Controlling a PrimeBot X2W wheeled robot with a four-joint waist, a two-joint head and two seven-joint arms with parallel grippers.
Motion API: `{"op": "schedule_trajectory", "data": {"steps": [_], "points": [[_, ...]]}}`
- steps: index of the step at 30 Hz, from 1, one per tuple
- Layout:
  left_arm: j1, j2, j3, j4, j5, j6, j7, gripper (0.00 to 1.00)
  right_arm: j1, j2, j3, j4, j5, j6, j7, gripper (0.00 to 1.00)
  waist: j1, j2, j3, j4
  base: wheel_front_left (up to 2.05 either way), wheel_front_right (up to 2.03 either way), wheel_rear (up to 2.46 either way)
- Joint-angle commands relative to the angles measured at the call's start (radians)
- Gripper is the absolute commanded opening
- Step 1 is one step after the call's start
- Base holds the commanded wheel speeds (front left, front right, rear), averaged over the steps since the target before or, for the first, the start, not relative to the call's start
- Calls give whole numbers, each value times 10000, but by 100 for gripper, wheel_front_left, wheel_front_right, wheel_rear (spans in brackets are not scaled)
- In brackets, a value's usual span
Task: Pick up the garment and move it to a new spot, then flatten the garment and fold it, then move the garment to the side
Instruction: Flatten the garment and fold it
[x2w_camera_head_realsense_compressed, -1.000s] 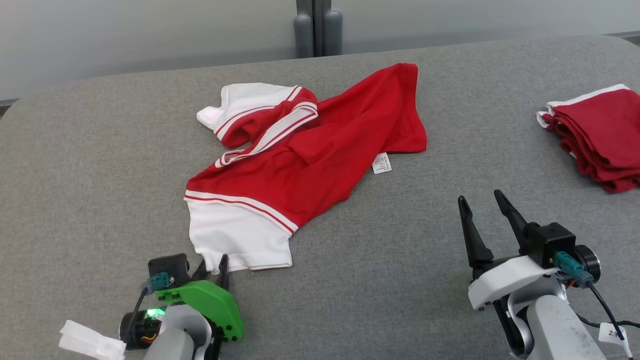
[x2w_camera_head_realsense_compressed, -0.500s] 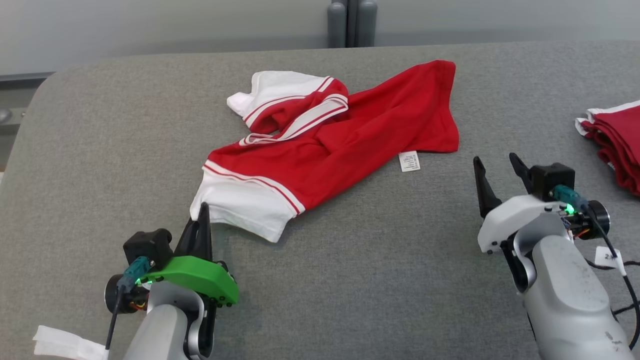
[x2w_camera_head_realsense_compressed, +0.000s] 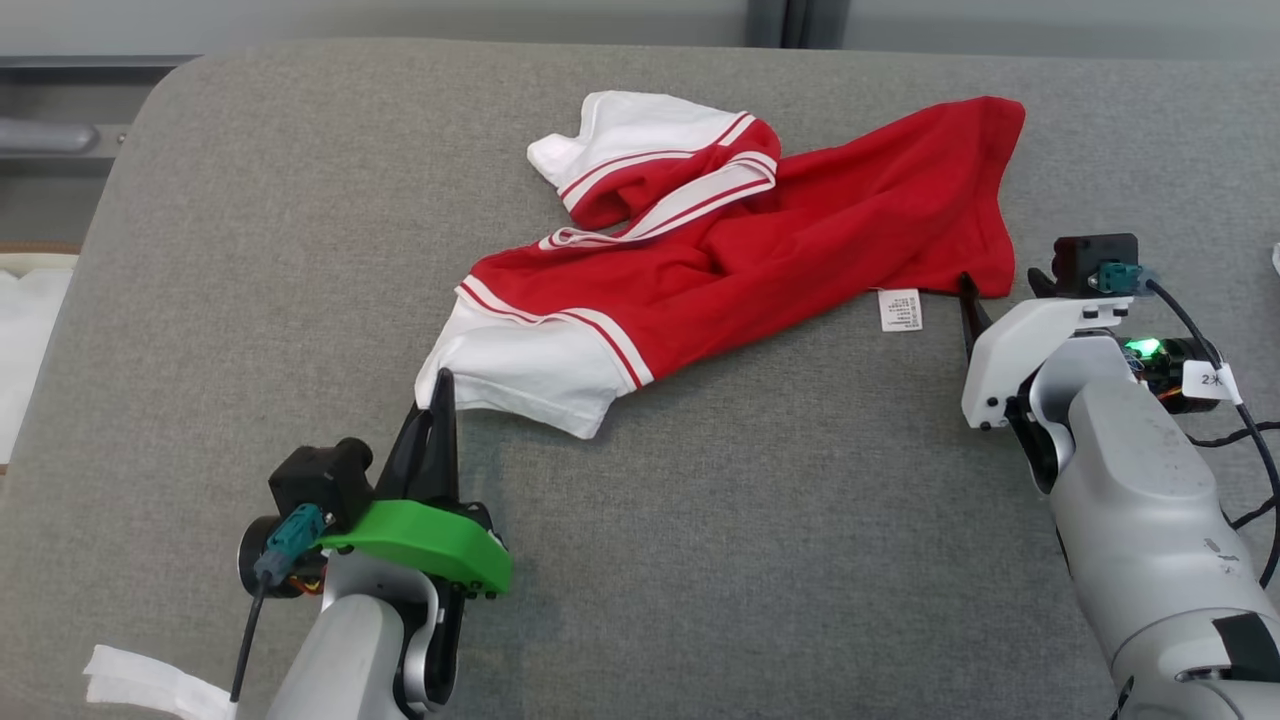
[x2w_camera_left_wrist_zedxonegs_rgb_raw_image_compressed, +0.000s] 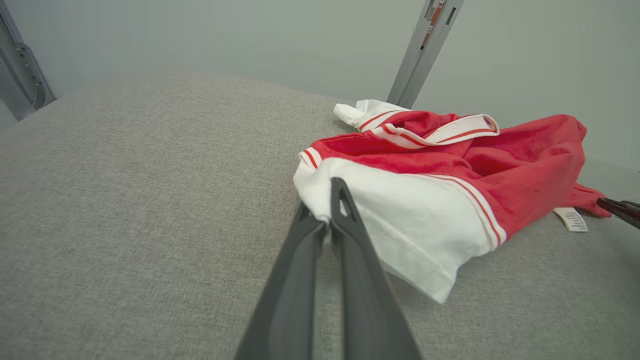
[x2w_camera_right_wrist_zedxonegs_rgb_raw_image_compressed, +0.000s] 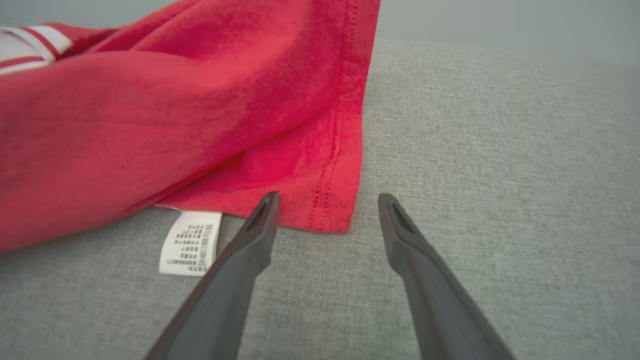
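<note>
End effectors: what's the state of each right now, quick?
Left end effector: closed, pinching the white corner of the shirt.
Right end effector: open, holding nothing, fingers either side of the shirt's red hem corner.

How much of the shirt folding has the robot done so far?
Hardly any. Done: the left gripper is shut on the white sleeve corner of the garment. In hand: the right gripper is open, fingers either side of the red hem corner, not closed on it. Left: lifting and moving it, flattening it (it lies crumpled on the gray cushion), folding, and setting it aside.
</note>
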Motion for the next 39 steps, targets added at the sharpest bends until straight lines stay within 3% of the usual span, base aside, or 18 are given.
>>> {"op": "schedule_trajectory", "data": {"steps": [1,6,7,8,9,10,11,21,28,34,39], "points": [[25,15,11,-33,-58,35,-69,0,-193,-47,-99,222,-132,-17,78,100,0,0,143,149,0,0,0],[-31,15,20,3,-94,46,-177,0,-614,-42,-252,1030,-401,-17,462,100,0,0,218,179,0,0,0],[-39,20,28,8,-98,49,-203,0,-673,-39,-252,1127,-420,-17,481,91,0,0,223,173,0,0,0],[-65,37,45,-15,-101,45,-250,0,-817,-42,-253,1304,-436,-17,492,41,0,0,221,150,0,0,0],[-89,43,50,-38,-99,28,-270,0,-914,-39,-212,1405,-385,-17,457,28,0,0,216,138,0,0,0],[-108,48,49,-52,-96,16,-294,0,-988,-39,-196,1489,-295,-17,403,7,0,0,211,129,0,0,0],[-143,55,41,-61,-87,-2,-298,0,-1061,-39,-162,1590,-228,-17,344,0,0,0,205,115,0,0,0],[-585,204,110,-366,160,-145,-485,0,-1788,-45,32,2012,966,-17,-986,0,0,0,9,-172,0,0,0],[-1238,845,252,-749,474,-250,-421,0,-2032,-45,1593,1906,2714,-17,-1433,0,0,0,-738,-704,0,0,0],[-2012,1643,441,-1588,655,-353,58,0,-1541,-60,3249,215,4799,-17,-1235,0,0,0,-1619,-1316,0,0,0],[-2595,2235,445,-2669,845,-484,624,0,-942,-617,3902,-2122,6221,-17,-820,0,0,0,-2306,-1736,0,0,0]]}}
